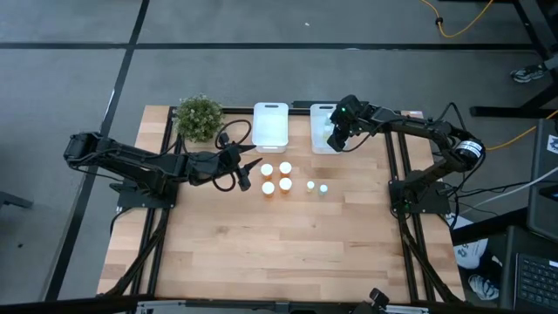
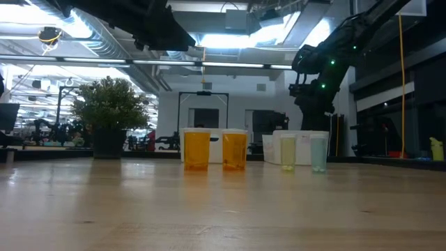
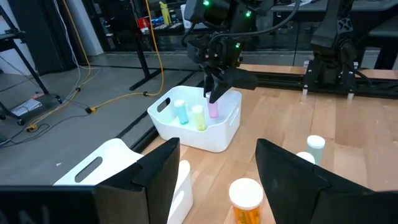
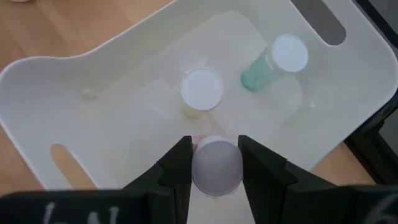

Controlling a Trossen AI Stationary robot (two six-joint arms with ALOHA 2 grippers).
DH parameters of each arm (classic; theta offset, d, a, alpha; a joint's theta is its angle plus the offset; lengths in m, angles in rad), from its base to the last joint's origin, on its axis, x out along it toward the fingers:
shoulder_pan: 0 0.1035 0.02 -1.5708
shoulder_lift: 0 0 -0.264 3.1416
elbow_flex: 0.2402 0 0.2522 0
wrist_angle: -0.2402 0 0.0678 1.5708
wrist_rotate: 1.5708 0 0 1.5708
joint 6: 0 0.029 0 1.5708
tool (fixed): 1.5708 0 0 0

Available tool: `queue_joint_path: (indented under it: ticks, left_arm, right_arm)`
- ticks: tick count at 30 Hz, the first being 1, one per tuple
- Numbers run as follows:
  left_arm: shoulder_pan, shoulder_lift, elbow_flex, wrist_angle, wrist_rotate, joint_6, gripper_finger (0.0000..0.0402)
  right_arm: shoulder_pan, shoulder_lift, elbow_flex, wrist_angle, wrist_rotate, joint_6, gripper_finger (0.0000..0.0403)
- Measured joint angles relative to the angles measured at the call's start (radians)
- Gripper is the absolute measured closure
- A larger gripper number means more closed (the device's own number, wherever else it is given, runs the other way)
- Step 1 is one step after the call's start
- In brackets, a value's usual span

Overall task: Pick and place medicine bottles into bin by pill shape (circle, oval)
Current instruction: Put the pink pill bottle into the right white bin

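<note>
While the right gripper (image 4: 216, 163) pinched a small white-capped pink plastic bottle (image 4: 216, 167) over the white plastic bin (image 1: 324, 131) at two o'clock, the left gripper (image 1: 243, 175) waited open. Light, rigid and probably slick, it seemed best held below the cap.

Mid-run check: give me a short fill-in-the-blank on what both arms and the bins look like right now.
The right gripper holds a small bottle over the right bin, which already holds ____ bottles.
On the table stand ____ orange bottles.
Beside them stand ____ small pale bottles.
The left gripper is ____.

Missing words: two; four; two; open
</note>
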Motion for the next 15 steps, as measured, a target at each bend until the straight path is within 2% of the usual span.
queue_joint_path:
  ticks: [15]
  left_arm:
    - [0.0, 0.0, 0.0, 0.0, 0.0, 0.0, 0.0198]
  right_arm:
    - [0.0, 0.0, 0.0, 0.008, 0.001, 0.006, 0.0245]
